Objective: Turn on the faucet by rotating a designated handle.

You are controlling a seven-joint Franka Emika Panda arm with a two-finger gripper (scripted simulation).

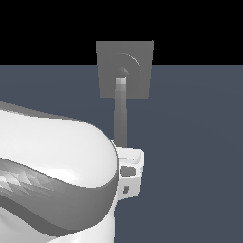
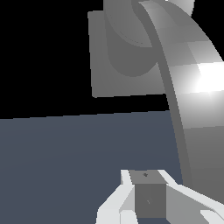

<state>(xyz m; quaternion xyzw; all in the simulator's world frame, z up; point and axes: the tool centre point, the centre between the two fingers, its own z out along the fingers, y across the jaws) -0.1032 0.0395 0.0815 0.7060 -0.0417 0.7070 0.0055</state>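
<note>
One faucet [image 1: 137, 54]: grey square plate standing upright at the far edge of the floor, round dome at its middle. One handle [image 1: 121, 114], a long flat grey bar, runs from the dome straight down toward the arm, lighter at the dome end. In the wrist view the faucet plate [image 2: 103, 65] sits behind and the handle [image 2: 192, 100] sweeps close past the camera, bright glare on it. One gripper [image 1: 129, 163], at the handle's lower end in the exterior view; contact can't be confirmed. Fingers [image 2: 148, 199] show only partly, so opening width can't be told. One white-and-grey arm [image 1: 52, 166] fills the exterior view's lower left. Dark blue-grey floor [image 1: 199, 142].
</note>
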